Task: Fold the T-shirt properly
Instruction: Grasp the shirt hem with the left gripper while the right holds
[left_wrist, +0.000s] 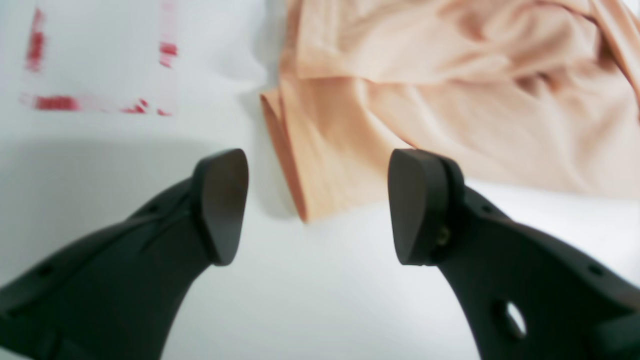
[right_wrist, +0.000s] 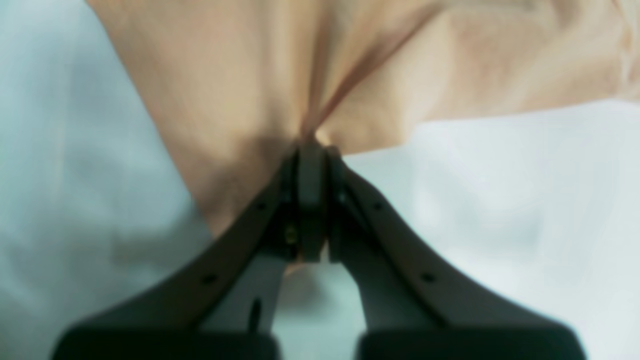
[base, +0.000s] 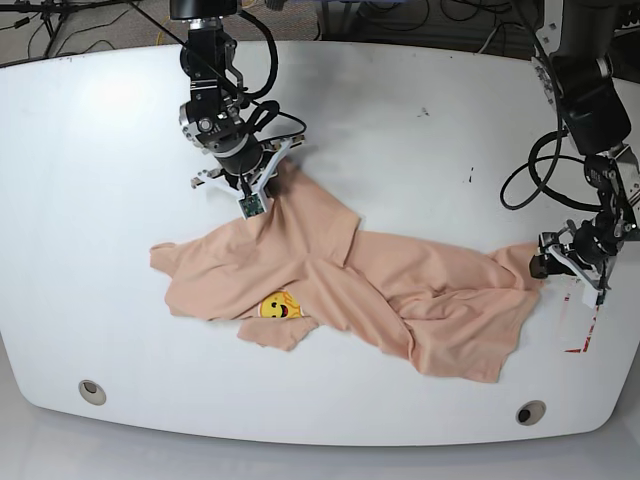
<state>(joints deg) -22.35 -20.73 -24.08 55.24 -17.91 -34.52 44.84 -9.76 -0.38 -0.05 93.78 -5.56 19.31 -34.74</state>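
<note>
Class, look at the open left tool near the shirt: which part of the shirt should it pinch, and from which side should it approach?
Probably the folded corner of the shirt pointing toward the left tool. It lies between the open jaws, stacked in layers with white table bare before it, so a straight advance from the table side looks best. The right tool is shut on the shirt's far edge.

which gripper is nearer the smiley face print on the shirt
Right. The right gripper, shut on the T-shirt, sits just up-table of the smiley print. The left gripper, open, is at the shirt's far end, across the whole garment.
</note>
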